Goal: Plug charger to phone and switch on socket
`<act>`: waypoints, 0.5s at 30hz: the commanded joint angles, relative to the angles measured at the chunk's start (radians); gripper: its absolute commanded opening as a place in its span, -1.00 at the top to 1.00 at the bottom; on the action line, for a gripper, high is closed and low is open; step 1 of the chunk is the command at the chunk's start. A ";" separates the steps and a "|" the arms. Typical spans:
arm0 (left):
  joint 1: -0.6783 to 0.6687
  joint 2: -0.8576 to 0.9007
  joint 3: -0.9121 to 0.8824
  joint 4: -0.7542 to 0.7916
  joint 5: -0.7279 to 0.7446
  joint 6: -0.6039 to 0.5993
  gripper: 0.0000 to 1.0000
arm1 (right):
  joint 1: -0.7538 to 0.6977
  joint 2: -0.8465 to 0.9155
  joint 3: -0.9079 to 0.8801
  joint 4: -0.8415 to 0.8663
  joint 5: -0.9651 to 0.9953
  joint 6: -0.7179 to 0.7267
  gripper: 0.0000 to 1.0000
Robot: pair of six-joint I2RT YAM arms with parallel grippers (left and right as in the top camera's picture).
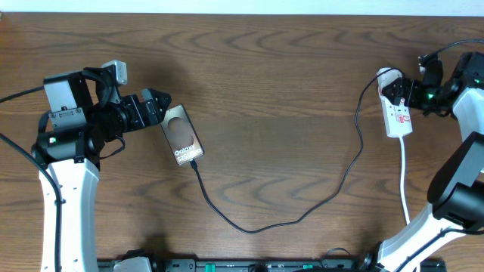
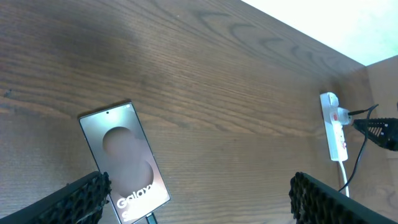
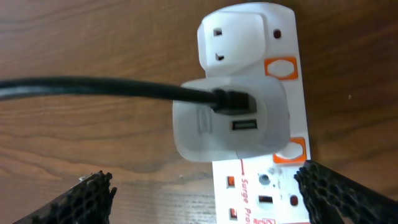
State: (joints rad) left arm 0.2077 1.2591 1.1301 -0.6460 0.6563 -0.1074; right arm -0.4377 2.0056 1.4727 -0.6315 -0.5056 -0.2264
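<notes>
Left hand [image 2: 199, 193] wide by the phone [image 2: 121, 149] — right hand [image 3: 205, 180] wide over the socket [image 3: 249, 31], partly cropped.

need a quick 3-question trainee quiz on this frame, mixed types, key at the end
1. True or false: the charger runs from the phone to a white adapter plugged into the socket.
2. The right gripper hovers over: A) the phone B) the socket C) neither.
3. Fill in: the left gripper has its jaws ____.
Key: 1 true; 2 B; 3 open.
</notes>
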 commanded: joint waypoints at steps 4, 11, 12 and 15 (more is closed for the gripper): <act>0.002 0.000 0.007 0.003 0.018 0.002 -0.88 | 0.010 0.048 0.003 0.014 0.025 0.024 -0.82; 0.002 0.000 0.007 0.003 0.018 0.002 -0.88 | 0.011 0.056 0.003 0.018 -0.019 0.032 -0.86; 0.002 0.000 0.007 0.003 0.018 0.002 -0.88 | 0.012 0.056 0.003 0.018 -0.023 0.032 -0.86; 0.002 0.000 0.007 0.003 0.018 0.002 -0.88 | 0.016 0.056 0.003 0.020 -0.024 0.032 -0.87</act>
State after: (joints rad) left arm 0.2077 1.2591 1.1301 -0.6464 0.6567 -0.1074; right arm -0.4370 2.0617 1.4727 -0.6140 -0.5030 -0.2070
